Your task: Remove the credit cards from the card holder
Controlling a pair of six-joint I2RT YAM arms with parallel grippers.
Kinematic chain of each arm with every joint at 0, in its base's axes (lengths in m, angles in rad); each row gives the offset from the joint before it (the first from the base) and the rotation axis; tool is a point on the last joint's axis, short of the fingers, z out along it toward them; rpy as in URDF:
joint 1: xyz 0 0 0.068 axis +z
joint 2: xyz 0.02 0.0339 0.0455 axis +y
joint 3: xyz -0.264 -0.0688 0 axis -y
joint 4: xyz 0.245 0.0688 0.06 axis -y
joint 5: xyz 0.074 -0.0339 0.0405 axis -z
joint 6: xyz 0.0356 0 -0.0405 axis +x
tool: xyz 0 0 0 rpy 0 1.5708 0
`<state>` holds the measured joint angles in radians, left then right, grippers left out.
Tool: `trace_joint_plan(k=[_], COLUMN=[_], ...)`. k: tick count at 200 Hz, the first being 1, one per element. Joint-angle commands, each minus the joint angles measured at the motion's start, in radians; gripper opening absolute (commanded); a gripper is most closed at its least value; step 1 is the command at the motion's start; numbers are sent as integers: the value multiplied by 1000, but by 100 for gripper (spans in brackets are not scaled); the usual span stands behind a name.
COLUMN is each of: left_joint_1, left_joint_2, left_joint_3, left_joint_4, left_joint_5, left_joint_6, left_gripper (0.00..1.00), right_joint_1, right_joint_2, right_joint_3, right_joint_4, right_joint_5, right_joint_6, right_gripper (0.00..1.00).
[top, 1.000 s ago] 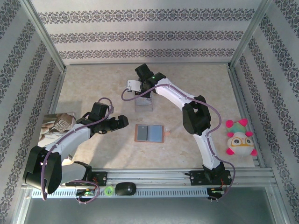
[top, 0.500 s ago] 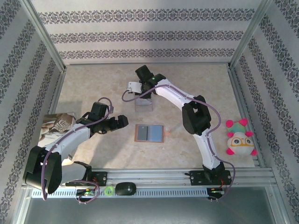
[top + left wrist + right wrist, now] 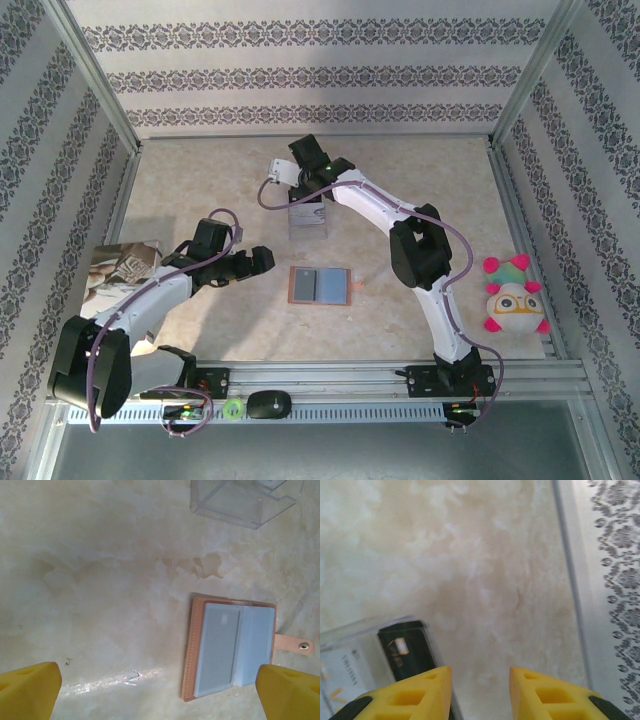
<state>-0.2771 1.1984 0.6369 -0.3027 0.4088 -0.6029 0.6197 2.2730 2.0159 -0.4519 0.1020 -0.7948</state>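
Observation:
The tan card holder (image 3: pixel 319 286) lies open and flat at the table's middle, its strap (image 3: pixel 295 644) to one side. Its sleeves (image 3: pixel 220 647) show blue-grey panels; I cannot tell whether these are credit cards. My left gripper (image 3: pixel 265 260) hovers just left of it, open, with bare table between the yellow fingertips (image 3: pixel 156 680). My right gripper (image 3: pixel 303 198) is farther back, over a clear plastic case (image 3: pixel 308 222). Its fingers (image 3: pixel 415 690) stand apart, open, with nothing between them (image 3: pixel 480 675). A black card (image 3: pixel 405 647) and a white one (image 3: pixel 345 672) lie in that case.
A pink and green plush toy (image 3: pixel 515 295) sits at the right edge, inside the frame rail. A booklet (image 3: pixel 120 268) lies at the left, under the left arm. A black mouse (image 3: pixel 268 403) and a green roll (image 3: pixel 233 407) rest on the front rail. Patterned walls enclose the table.
My right gripper's fingers have parted from shut and the wrist has lifted back a little above the clear case. The left arm and the card holder have not moved.

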Motion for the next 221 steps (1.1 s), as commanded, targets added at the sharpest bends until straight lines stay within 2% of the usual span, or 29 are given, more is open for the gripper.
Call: trace_joint_plan(k=[1, 31, 64, 82, 107, 140, 163, 188, 221], left_joint_1=[16, 15, 22, 24, 30, 35, 39, 41, 41], left_joint_2=[-43, -77, -116, -134, -145, -162, -180, -187, -216], left_joint_3=[-17, -40, -83, -120, -172, -217, -241, -241, -260], left_joint_4=[29, 56, 124, 176, 245, 275, 287, 269, 263], left_joint_5=[-26, -44, -48, -48, -33, -29, -25, -11, -4], left_joint_6=[-15, -46, -83, -115, -143, -143, -144, -134, -139], left_gripper=[100, 100, 100, 100, 100, 99, 100, 100, 100], right_joint_1=[7, 12, 30, 38, 56, 135, 223, 300, 385], right_joint_2=[-48, -93, -166, -213, -305, -466, -524, -515, -460], right_joint_3=[42, 54, 52, 6, -175, -494, -648, -735, -747], right_joint_4=[120, 158, 52, -62, -158, -173, -173, -169, -155], right_joint_5=[57, 61, 105, 128, 55, 37, 9, -68, -40], right_joint_6=[140, 345, 616, 814, 993, 1064, 1066, 1063, 1037], right_gripper=[37, 37, 42, 43, 44, 45, 46, 47, 49])
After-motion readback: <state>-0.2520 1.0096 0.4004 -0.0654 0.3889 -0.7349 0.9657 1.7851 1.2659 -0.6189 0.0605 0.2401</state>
